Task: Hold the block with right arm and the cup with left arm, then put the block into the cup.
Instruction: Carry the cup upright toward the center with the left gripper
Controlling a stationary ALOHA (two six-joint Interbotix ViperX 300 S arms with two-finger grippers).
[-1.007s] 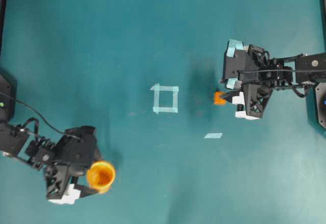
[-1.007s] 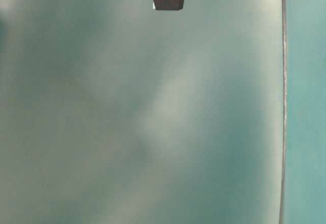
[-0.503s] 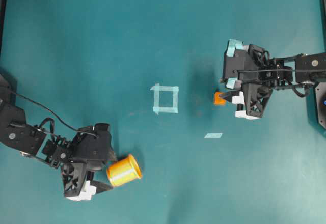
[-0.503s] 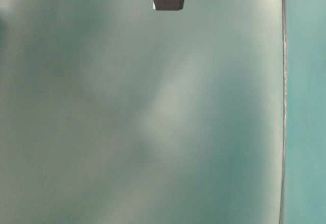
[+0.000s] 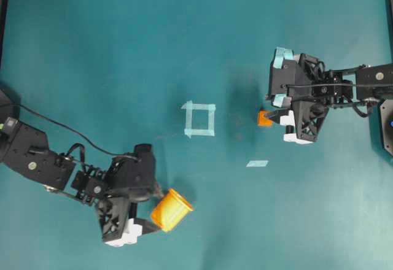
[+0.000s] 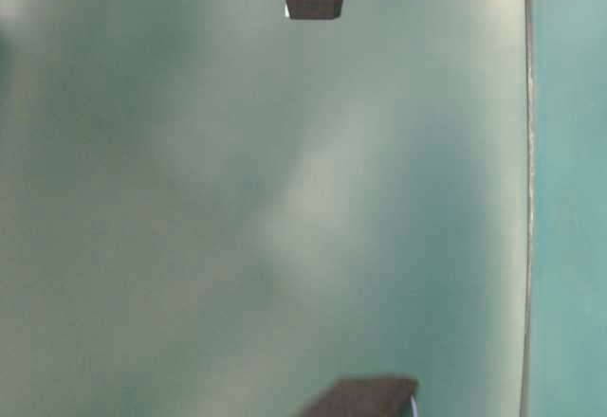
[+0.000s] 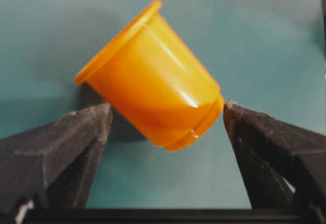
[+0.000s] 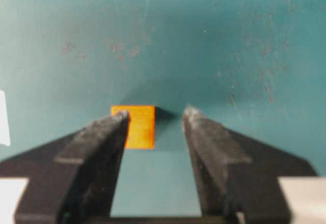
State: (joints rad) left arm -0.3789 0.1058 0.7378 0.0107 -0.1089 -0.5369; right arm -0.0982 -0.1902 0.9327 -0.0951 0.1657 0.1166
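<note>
Now | cup (image 7: 150, 79) tipped between left hand (image 7: 165, 119) fingers | unclamped

1. Table (image 5: 123, 49): uniform teal.
2. Cup (image 5: 171, 209): orange sides, orange rim.
3. Block (image 5: 264, 119): orange.
4. Tape square (image 5: 199, 119) and tape strip (image 5: 257, 163): pale blue.
5. Right arm (image 5: 325, 89): black, light-blue tape patches.
6. Left arm (image 5: 73, 175): black.

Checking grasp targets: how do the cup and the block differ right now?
Size: the cup is far bigger than the block.
Shape: the cup is round and tapered; the block is a flat-faced cube.
Pose: the cup is tipped, rim up-left in the left wrist view; the block looks square and level.
Shared: both orange, each between open jaws.
</note>
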